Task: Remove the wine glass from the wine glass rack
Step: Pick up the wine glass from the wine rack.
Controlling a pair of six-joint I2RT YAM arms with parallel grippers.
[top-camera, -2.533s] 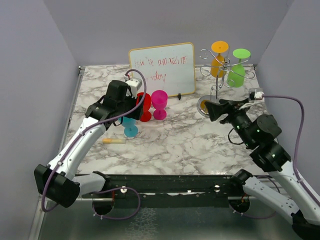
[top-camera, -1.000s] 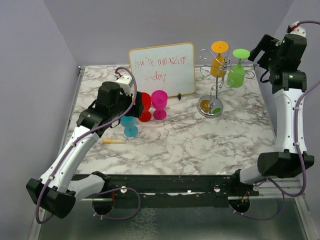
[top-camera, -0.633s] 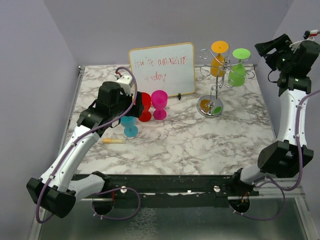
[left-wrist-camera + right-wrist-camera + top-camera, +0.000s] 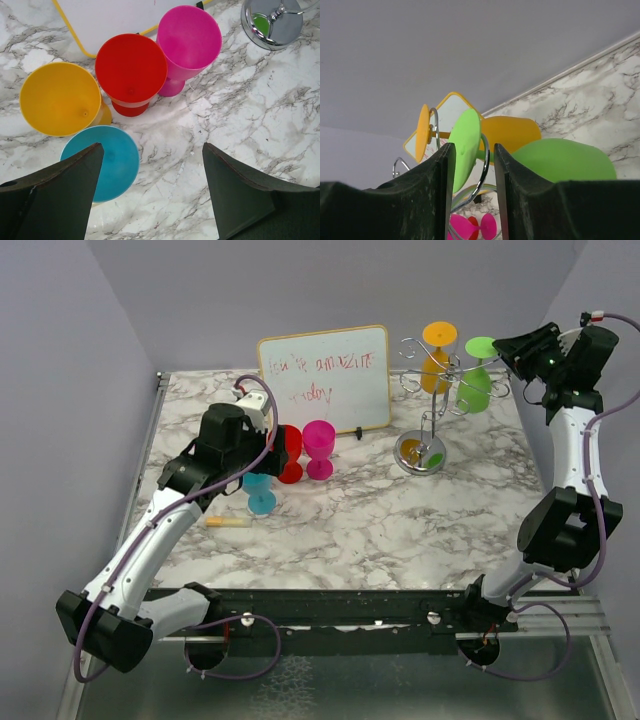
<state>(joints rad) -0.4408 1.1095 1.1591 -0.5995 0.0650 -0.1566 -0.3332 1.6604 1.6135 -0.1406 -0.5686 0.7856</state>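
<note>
Three plain lavender-grey walls (image 4: 330, 280) enclose a white tabletop with grey marble veining (image 4: 380, 520). A black metal rail (image 4: 340, 605) runs along its near edge. The light is soft and even, with faint shadows.

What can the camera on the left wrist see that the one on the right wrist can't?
Only the left wrist view shows the blue glass and yellow glass standing on the table, and the wine glass rack's round shiny base.

Only the right wrist view shows the green glass and orange glass hanging on the rack's wire arms.

Both show the whiteboard, the marble table, and the pink glass and red glass, which are tiny in the right wrist view.
</note>
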